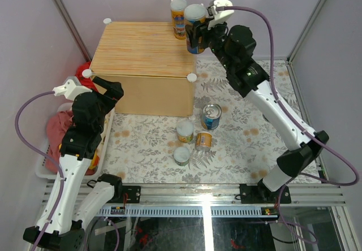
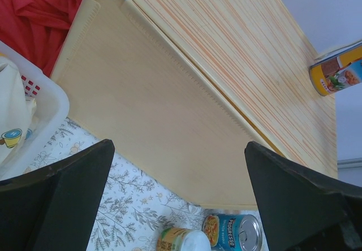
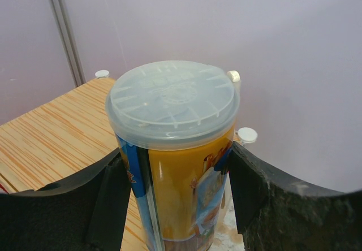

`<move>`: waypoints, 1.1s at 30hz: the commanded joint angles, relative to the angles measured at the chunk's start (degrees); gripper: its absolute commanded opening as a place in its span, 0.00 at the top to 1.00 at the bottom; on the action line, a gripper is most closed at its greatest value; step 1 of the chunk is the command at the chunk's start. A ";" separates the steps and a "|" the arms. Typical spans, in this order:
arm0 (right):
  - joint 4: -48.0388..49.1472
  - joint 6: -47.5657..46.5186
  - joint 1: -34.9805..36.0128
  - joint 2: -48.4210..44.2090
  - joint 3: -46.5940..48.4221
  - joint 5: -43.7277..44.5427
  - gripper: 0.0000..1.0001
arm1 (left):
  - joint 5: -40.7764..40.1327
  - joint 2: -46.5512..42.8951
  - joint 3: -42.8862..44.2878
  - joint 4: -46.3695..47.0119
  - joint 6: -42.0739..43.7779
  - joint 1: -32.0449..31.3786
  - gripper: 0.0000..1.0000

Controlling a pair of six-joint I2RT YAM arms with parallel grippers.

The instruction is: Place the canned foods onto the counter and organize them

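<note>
The tabletop (image 1: 249, 149), under a grey floral cloth, carries the counter (image 1: 141, 50) at its far left. The counter is a light-wood box with a striped plank top and white knobs (image 1: 192, 77) at the corners. A white basket (image 1: 42, 169) of red cloth sits off the tabletop's left edge.

The left gripper (image 1: 107, 90) hangs by the counter's near left corner, fingers spread wide with nothing between them. The right gripper (image 1: 198, 36) pinches a tall can (image 1: 195, 12) at the counter's far right corner. Whether its base touches the planks cannot be told.

There are six cans in all. Two are tall, orange and blue: the pinched one and a second tall can (image 1: 179, 16) standing just beside it on the same corner. Four sit on the tabletop off the counter's near right corner: one blue can (image 1: 211, 117) with a silvery pull-tab lid, and three short cans (image 1: 185, 131) clustered just nearer.

The right wrist view best shows the pinched can's cloudy, ribbed plastic cap. Only the left wrist view shows the word Progresso on the blue can, and it takes in just two of the four on the tabletop.
</note>
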 commanded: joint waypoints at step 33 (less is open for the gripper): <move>27.47 3.25 0.38 10.29 0.06 -4.90 0.95 | 1.46 0.66 0.34 5.81 0.44 0.90 0.00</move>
